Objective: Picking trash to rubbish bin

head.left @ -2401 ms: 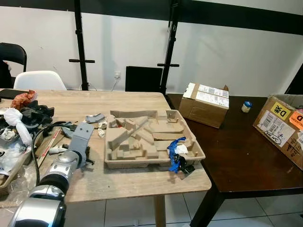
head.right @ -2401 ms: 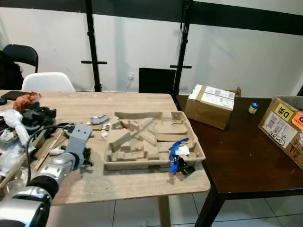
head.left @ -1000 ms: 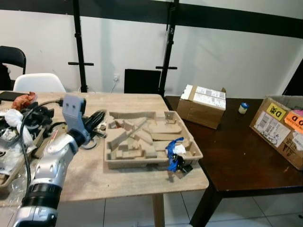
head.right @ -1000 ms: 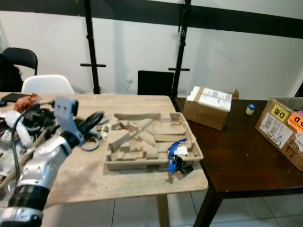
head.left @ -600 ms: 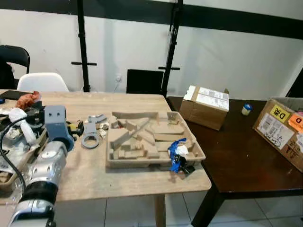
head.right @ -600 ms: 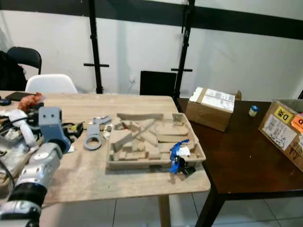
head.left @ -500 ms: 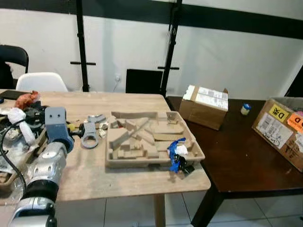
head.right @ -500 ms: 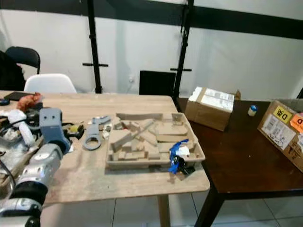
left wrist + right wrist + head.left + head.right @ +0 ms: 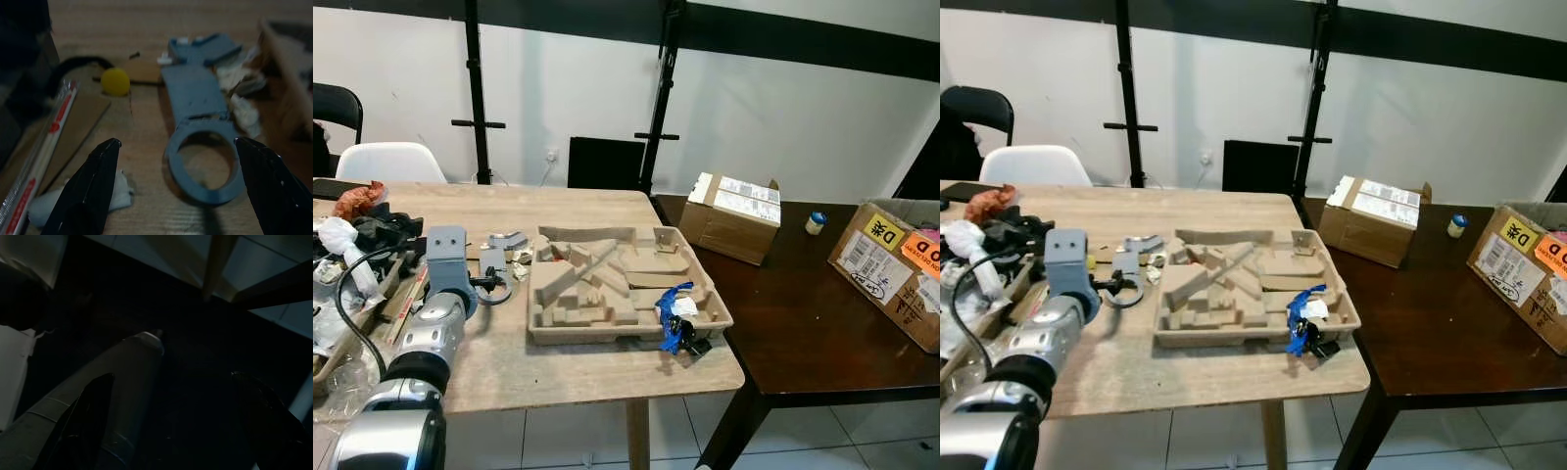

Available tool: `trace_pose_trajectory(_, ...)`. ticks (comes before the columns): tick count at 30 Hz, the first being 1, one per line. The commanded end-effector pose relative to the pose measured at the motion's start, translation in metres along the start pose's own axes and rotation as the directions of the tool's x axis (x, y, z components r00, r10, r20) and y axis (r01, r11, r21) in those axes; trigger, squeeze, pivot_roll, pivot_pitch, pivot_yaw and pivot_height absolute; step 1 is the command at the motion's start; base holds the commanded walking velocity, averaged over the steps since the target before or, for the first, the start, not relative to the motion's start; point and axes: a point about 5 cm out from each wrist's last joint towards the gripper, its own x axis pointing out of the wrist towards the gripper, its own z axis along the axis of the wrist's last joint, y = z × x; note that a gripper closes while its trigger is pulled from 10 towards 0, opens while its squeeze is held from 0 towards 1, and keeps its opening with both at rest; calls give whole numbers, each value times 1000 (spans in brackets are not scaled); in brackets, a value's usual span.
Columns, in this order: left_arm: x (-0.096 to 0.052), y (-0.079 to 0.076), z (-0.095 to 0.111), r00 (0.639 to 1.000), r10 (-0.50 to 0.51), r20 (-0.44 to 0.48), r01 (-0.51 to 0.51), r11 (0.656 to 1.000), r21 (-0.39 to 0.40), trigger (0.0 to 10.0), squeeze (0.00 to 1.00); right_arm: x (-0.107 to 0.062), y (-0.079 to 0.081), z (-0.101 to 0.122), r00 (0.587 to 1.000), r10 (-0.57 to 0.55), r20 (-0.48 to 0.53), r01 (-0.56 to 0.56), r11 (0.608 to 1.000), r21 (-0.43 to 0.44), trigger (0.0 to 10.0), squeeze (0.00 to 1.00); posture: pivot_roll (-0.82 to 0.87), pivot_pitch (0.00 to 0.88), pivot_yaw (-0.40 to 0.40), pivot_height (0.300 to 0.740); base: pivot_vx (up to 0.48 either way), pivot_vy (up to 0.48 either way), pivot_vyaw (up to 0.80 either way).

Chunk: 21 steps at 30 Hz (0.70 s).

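On the light wooden table (image 9: 587,377) a grey plastic piece with a ring end (image 9: 203,147) lies flat, just left of a moulded cardboard tray (image 9: 626,286). My left gripper (image 9: 183,188) is low over the table and open, with the ring end between its two black fingers (image 9: 93,191), not touching it. In the head views, that gripper (image 9: 487,284) sits at the end of the silver left arm. A blue and white wrapper (image 9: 674,313) hangs over the tray's near right rim. White scraps (image 9: 239,100) and a small yellow ball (image 9: 116,81) lie nearby. My right gripper (image 9: 171,431) hangs open in the dark.
Cables, bags and other clutter (image 9: 352,264) crowd the table's left end. A dark table (image 9: 803,313) on the right holds cardboard boxes (image 9: 734,215) (image 9: 896,264) and a small jar (image 9: 815,222). A white chair (image 9: 386,162) and black poles (image 9: 475,93) stand behind.
My left arm has dropped from a raised pose near the tray, pulled back, then come down over the grey ring piece. The camera has shifted a little.
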Motion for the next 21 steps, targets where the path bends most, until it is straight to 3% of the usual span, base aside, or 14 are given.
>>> trace_pose_trajectory(1,2,-5,-3,1000,5,-28,-4,1000,17,10000,0,-1,0,-3,1000,-9,3,9,1000,0,10000,0,99,98,-96,740,0,0,0)
trace_pose_trajectory(9,3,9,0,993,106,-55,-106,994,13,10000,0,0,7,-7,1000,-4,18,3,1000,21,10000,0,110,160,-62,740,0,0,0)
trace_pose_trajectory(12,3,12,2,991,124,-56,-126,992,-24,10000,0,0,8,-9,1000,-6,24,5,999,33,10000,0,111,176,-49,740,0,0,0)
trace_pose_trajectory(16,4,10,5,992,114,-51,-116,992,-49,10000,0,0,10,-11,1000,-6,27,5,999,39,10000,0,109,188,-39,740,0,0,0)
trace_pose_trajectory(18,6,0,9,998,48,-41,-52,994,-100,10000,0,0,12,-15,1000,-5,23,4,999,45,10000,0,109,200,-30,740,0,0,0)
trace_pose_trajectory(21,6,-3,7,998,30,-59,-35,995,-89,10000,0,0,13,-17,1000,-4,22,3,999,47,10000,0,109,202,-26,740,0,0,0)
